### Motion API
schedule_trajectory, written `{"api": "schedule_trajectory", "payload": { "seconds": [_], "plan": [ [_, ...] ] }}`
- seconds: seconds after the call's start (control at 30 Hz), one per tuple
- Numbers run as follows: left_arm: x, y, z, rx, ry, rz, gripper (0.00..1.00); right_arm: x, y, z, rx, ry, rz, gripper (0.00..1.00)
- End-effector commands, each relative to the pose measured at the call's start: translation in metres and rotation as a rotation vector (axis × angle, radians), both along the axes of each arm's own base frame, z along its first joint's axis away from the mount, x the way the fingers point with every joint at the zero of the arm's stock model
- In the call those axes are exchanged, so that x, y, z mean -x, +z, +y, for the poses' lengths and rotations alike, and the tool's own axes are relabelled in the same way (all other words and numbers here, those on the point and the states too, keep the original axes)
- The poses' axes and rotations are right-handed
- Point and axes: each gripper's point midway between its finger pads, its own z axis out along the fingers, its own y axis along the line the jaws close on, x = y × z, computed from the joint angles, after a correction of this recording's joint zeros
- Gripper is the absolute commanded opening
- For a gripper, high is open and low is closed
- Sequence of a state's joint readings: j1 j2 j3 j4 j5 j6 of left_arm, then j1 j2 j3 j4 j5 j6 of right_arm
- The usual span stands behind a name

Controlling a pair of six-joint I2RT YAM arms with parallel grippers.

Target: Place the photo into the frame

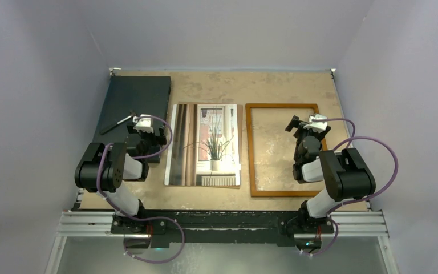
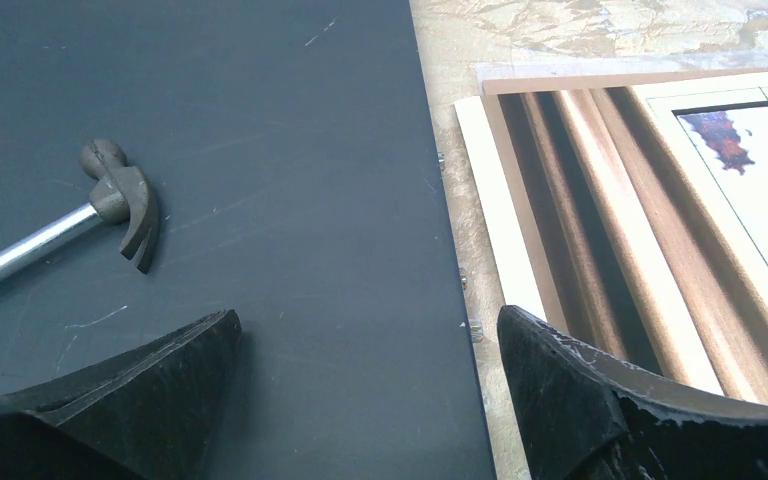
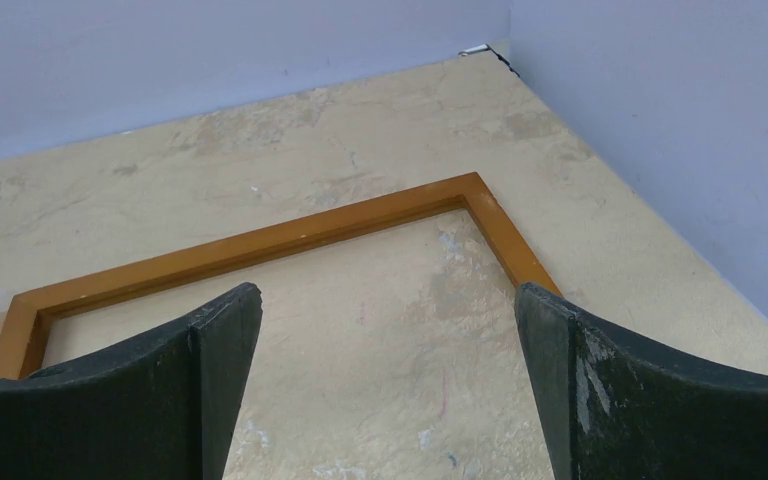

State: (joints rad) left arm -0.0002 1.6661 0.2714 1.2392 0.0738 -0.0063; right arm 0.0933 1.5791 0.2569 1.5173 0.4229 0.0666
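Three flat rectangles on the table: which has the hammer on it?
The dark mat, far left: the hammer lies on it. The photo, middle, and the frame, right, carry no tool.

Glossy paper photo [image 1: 205, 142], wooden frame [image 1: 250, 149]

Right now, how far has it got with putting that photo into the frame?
Nothing looks done yet: the photo lies flat to the left of the frame, whose inside shows only bare table. Nothing is in hand: the left gripper hangs open by the dark mat, and the right gripper is open above the frame. Left to do: picking the photo up and laying it inside the frame.
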Motion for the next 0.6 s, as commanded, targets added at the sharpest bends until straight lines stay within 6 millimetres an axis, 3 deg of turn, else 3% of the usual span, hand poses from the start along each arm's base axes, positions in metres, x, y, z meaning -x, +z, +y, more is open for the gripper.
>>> {"api": "schedule_trajectory", "payload": {
  "seconds": [0.0, 0.27, 0.33, 0.47, 0.57],
  "plan": [
    [-0.003, 0.011, 0.003, -0.001, 0.009, -0.039, 1.00, 0.000, 0.017, 0.001, 0.010, 0.008, -0.065, 0.99],
    [-0.003, 0.011, 0.002, -0.001, 0.003, -0.042, 1.00, -0.001, 0.015, 0.002, 0.011, 0.016, -0.057, 0.99],
    [-0.004, 0.019, -0.012, -0.012, -0.083, -0.052, 1.00, -0.001, 0.015, 0.003, 0.009, 0.022, -0.054, 0.99],
    [-0.031, 0.044, -0.007, -0.006, -0.057, 0.061, 1.00, 0.003, 0.017, 0.002, -0.012, 0.013, -0.061, 0.99],
    [-0.046, 0.062, -0.001, -0.024, -0.034, 0.218, 1.00, 0.025, 0.030, 0.001, 0.007, 0.026, -0.141, 0.99]
  ]
}}
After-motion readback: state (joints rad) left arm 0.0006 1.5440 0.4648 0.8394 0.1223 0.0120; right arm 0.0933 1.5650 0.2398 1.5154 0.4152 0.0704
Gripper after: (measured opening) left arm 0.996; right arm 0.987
